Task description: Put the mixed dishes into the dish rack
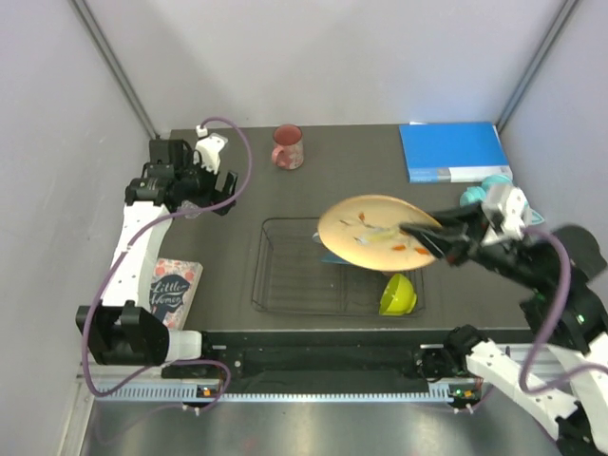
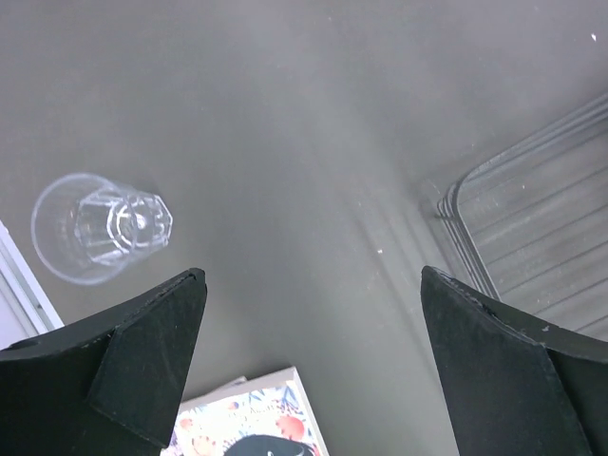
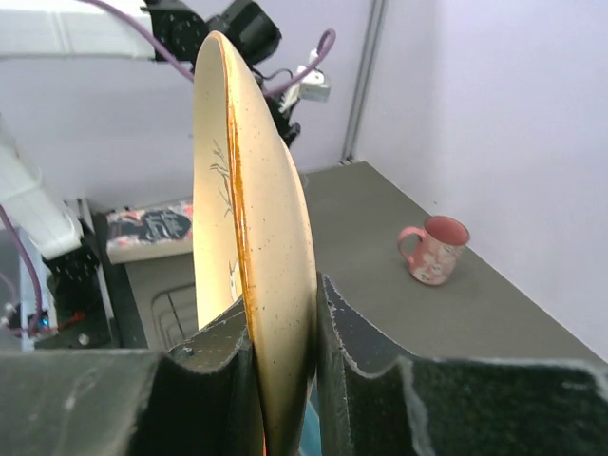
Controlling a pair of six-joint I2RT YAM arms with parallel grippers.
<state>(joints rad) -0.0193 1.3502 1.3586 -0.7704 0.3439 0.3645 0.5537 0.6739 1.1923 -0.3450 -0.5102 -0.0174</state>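
Right gripper (image 3: 285, 328): clenched on the lower rim of the cream-yellow floral plate (image 3: 249, 190), one finger against each face. The plate is off the table, held above the right half of the dish rack (image 1: 285, 280), its decorated face turned up and towards the rack's near side.

Left gripper (image 2: 313, 285): released, jaws wide apart, nothing between them. It hangs over bare table off the rack's far left corner, and that corner's wire shows beside its right finger.

Small clear glass (image 2: 100, 228): upright on the table, left of the rack, just beyond the left gripper's left finger and apart from it.

Lime-green bowl (image 1: 399, 294): inside the rack at its near right corner, tipped on its side.

Pink-red mug (image 1: 288, 147): upright on the table, well behind the rack, near the far edge.

Blue binder (image 1: 451, 152): flat on the table behind the rack to the right. A book (image 1: 174, 290) lies left of the rack's near side.
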